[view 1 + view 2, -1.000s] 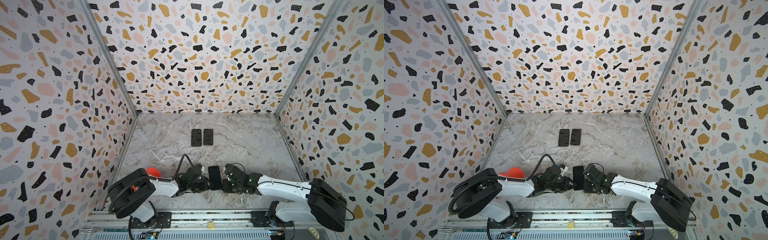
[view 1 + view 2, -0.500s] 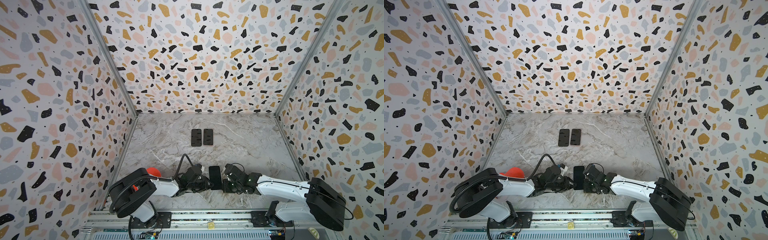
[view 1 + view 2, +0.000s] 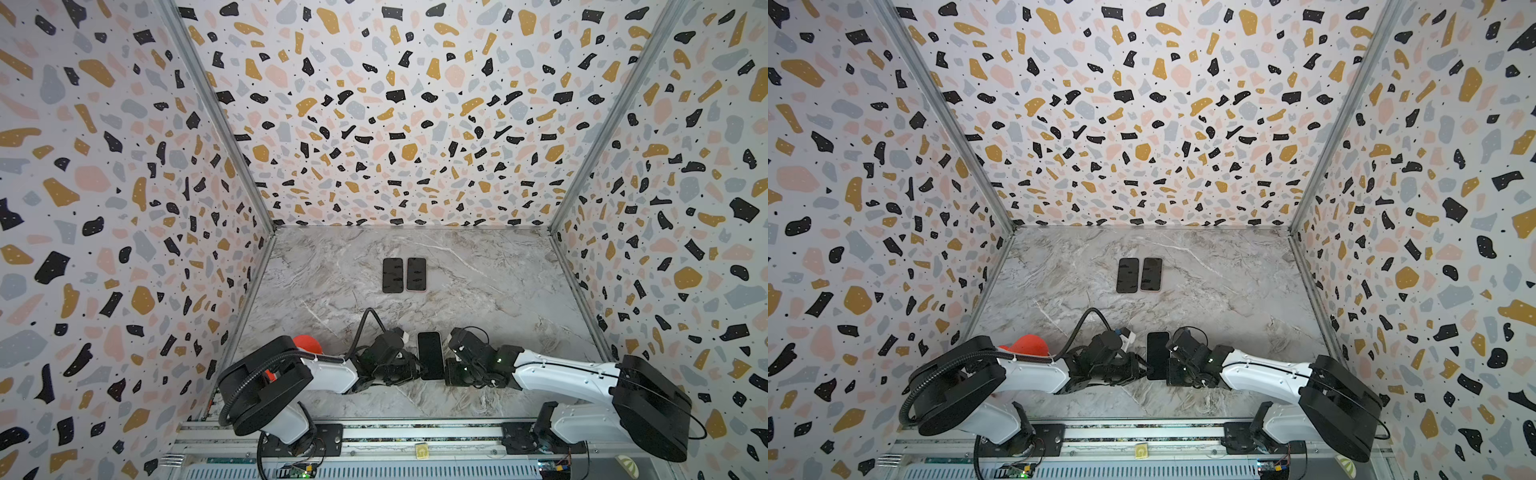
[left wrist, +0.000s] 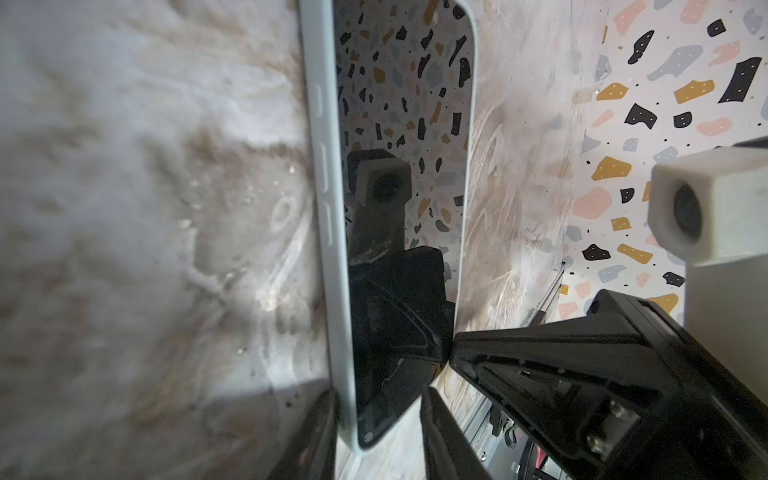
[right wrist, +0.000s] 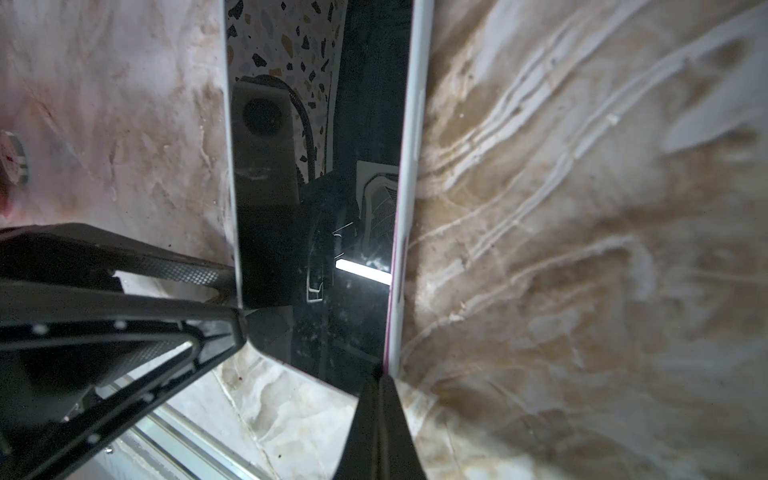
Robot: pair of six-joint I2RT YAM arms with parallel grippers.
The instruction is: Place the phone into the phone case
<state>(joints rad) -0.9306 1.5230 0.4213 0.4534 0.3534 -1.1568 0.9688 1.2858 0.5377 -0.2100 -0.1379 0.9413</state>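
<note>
The phone (image 3: 430, 355) (image 3: 1158, 355) lies screen up near the table's front edge, between my two grippers. Its dark screen (image 4: 399, 124) (image 5: 332, 124) sits inside the pale rim of the phone case (image 4: 324, 166) (image 5: 409, 166). My left gripper (image 3: 411, 368) (image 4: 376, 392) is open and straddles the phone's near left corner. One finger rests against the case side, and the other stands slightly off the screen. My right gripper (image 3: 449, 370) (image 5: 380, 376) is shut with nothing in it, its tip pressed against the phone's right edge.
Two dark flat phone-shaped things (image 3: 392, 275) (image 3: 416, 274) lie side by side at the back centre. A red object (image 3: 306, 343) sits behind the left arm. Terrazzo walls close three sides, and a metal rail (image 3: 374, 432) runs along the front.
My right gripper's fingers have closed the last bit. The phone and both arms stay where they were.
</note>
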